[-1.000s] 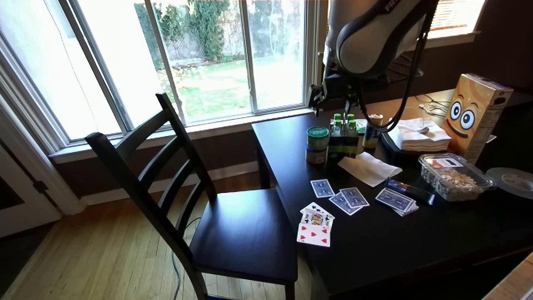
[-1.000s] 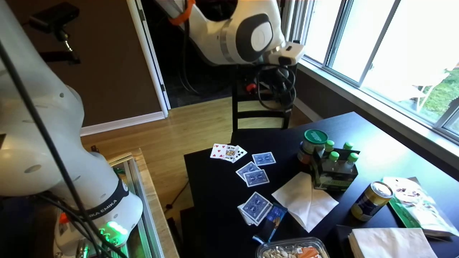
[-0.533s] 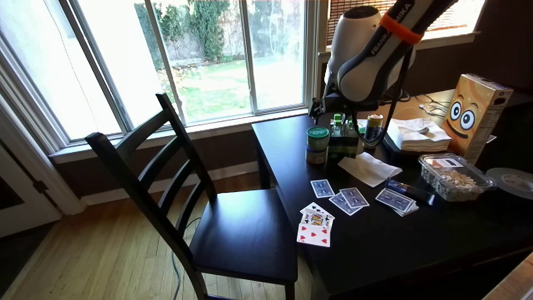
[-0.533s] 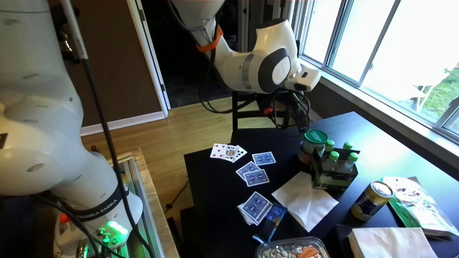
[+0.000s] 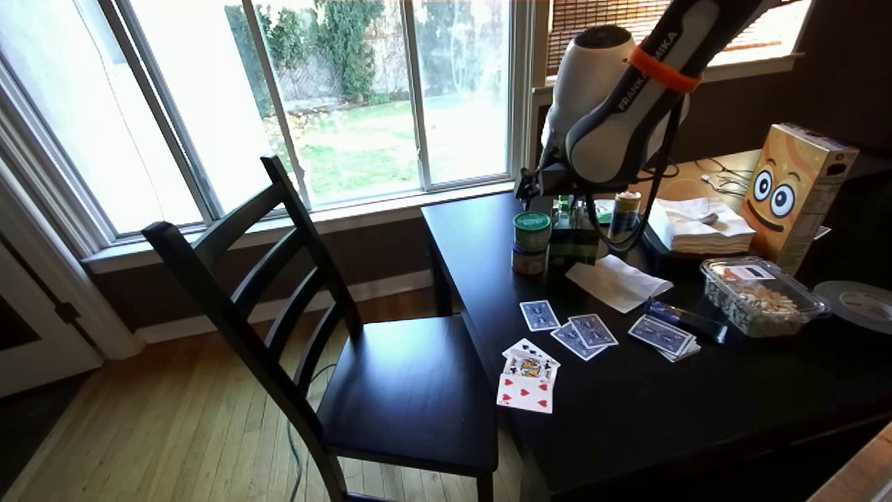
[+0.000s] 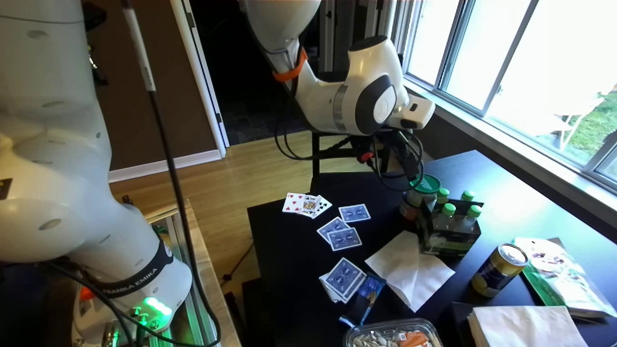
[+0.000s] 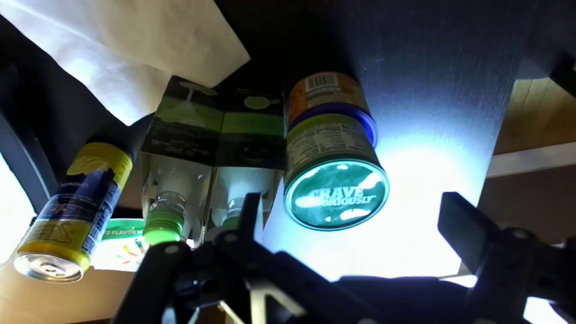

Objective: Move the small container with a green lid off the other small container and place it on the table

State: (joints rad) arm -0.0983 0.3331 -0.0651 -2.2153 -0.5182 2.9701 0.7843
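The small container with a green lid (image 5: 532,235) stands upright on top of the other small container (image 5: 528,261), which has a blue rim and an orange label. Both also show in the wrist view, the green-lidded container (image 7: 337,195) in front and the other container (image 7: 327,90) behind. My gripper (image 7: 352,202) is open and empty. Its fingers are spread wide, with the green lid seen between them, nearer the left finger. In an exterior view the gripper (image 6: 410,169) hangs just above the lid and partly covers it. The table (image 5: 613,411) is dark and glossy.
A carton of green-capped bottles (image 6: 450,236) stands right beside the stacked containers. A can (image 6: 499,270), a napkin (image 6: 409,270), playing cards (image 6: 344,238), a clear tub (image 5: 759,296) and a cardboard box with cartoon eyes (image 5: 794,195) are on the table. A chair (image 5: 411,390) stands at its edge.
The arm has come down and its gripper has moved toward the stacked containers, now close above the green lid. The containers and other objects have not moved.
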